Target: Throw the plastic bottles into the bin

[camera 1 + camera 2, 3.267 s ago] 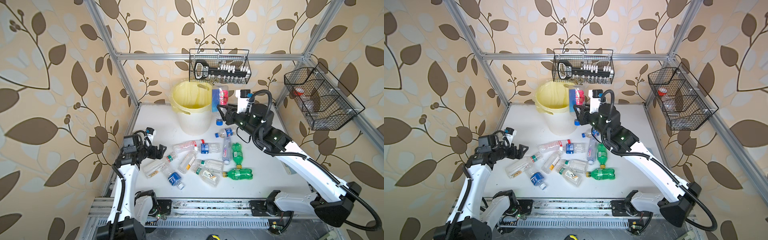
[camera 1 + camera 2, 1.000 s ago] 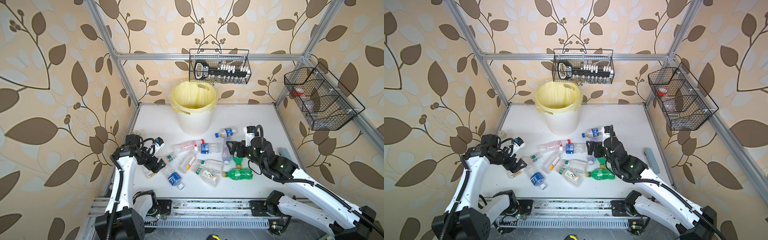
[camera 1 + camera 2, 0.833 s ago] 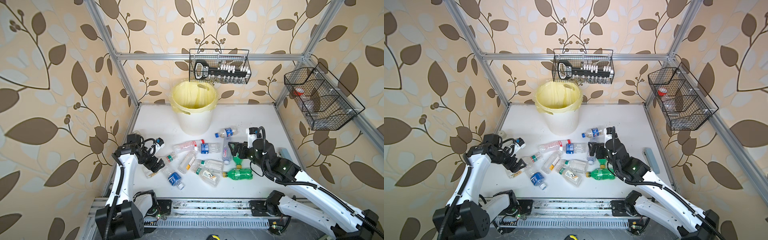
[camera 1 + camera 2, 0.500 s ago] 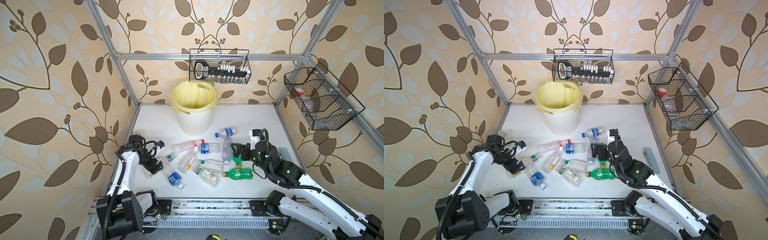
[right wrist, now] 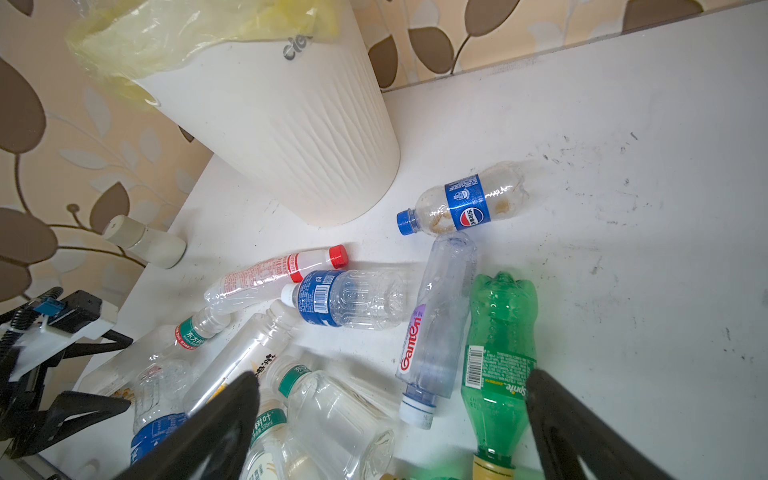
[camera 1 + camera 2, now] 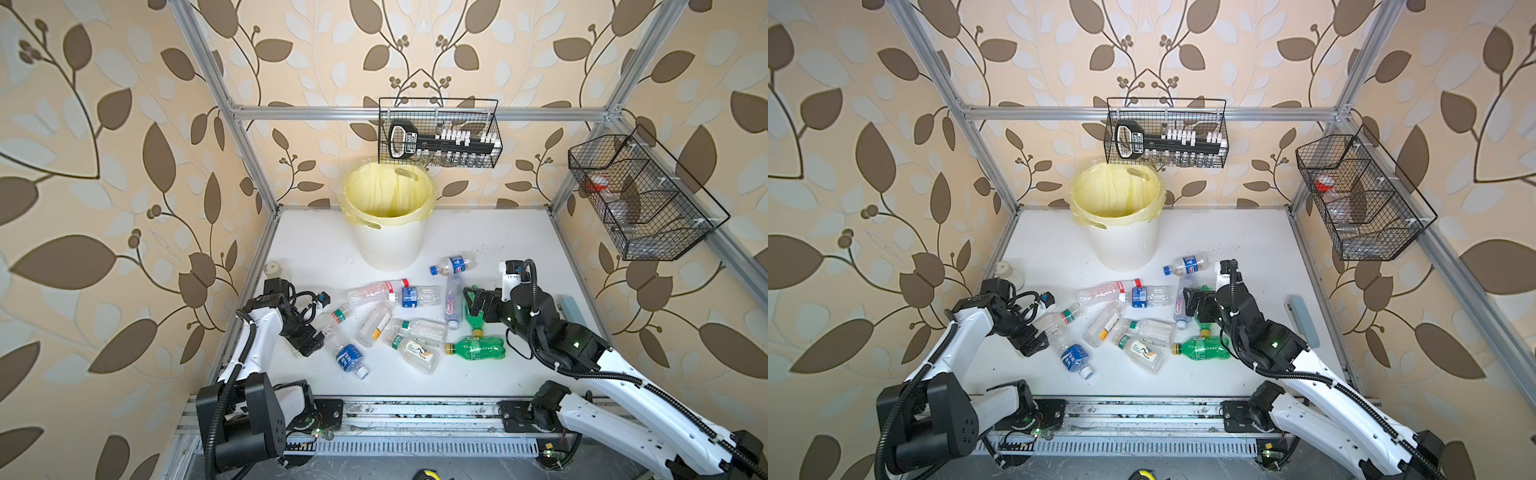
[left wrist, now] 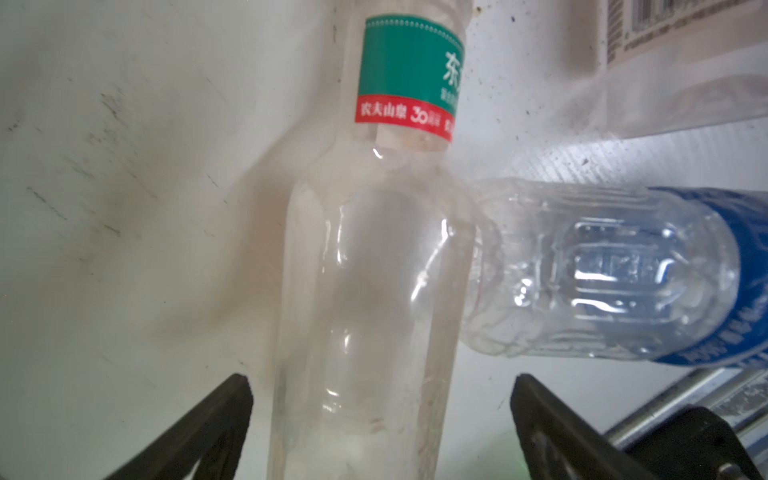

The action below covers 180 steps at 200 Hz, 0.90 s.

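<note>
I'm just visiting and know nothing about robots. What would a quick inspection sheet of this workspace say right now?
Surface: white table, scuffed and speckled with dirt.
Job's things: roughly eleven plastic bottles lie in a heap in front of the bin, which stands upright with a yellow liner.
Clutter: white jar by the left edge; grey-blue flat block by the right edge.
Grippers: left gripper open, jaws either side of the clear bottle with the green-and-red label; right gripper open over the heap, holding nothing.
Cables: black cables loop off both wrists.
Surroundings: two black wire baskets hang on the frame; leaf-patterned walls.
</note>
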{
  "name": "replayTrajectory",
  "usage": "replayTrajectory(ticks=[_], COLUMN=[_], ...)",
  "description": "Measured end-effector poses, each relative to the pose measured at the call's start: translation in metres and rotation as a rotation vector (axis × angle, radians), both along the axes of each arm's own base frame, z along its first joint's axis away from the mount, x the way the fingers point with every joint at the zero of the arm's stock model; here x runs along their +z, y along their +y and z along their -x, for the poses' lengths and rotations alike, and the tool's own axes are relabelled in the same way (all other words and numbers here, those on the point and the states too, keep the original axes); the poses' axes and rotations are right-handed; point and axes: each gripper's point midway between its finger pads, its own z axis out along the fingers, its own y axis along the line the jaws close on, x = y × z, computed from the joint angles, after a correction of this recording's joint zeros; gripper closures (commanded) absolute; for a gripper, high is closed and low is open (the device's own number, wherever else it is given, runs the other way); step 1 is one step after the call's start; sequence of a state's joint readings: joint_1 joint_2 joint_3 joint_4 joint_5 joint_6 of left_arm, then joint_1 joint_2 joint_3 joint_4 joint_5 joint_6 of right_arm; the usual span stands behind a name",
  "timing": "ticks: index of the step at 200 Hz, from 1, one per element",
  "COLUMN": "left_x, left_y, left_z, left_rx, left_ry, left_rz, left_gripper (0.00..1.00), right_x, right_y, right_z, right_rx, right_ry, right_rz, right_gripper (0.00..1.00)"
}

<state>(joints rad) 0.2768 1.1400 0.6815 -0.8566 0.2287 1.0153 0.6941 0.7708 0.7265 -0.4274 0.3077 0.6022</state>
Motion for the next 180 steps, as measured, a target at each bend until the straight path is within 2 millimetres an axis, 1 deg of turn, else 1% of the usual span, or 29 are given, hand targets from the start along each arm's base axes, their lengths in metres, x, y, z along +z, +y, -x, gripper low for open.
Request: replayTrajectory(ticks=[38,117,140,180], left_x=[-0.005,-0.01,-0.011,-0.018], left_y=[0.002,0.003,0.003,0.001], left_z=[-0.006,-0.008,-0.009,-0.002], left_rx=[0.001,0.0,-0.001,-0.002], left_ry=[0.001,0.014,0.011,0.033], left_rz=[-0.002,0.002,0.002,0.008], left_gripper=[0.02,0.15,0.22,0.25], right_x=[0.0,0.0,-0.002,-0.005], right_y=[0.0,0.0,-0.001,-0.002], right_z=[0.0,0.0,0.001,0.002], right_rx=[0.0,-0.001,-0.003,-0.005], right_ry=[0.001,0.001,0.001,0.007], right_rz=[0.001,-0.001,-0.004,-0.003], right_gripper=[0.0,0.0,0.0,0.0])
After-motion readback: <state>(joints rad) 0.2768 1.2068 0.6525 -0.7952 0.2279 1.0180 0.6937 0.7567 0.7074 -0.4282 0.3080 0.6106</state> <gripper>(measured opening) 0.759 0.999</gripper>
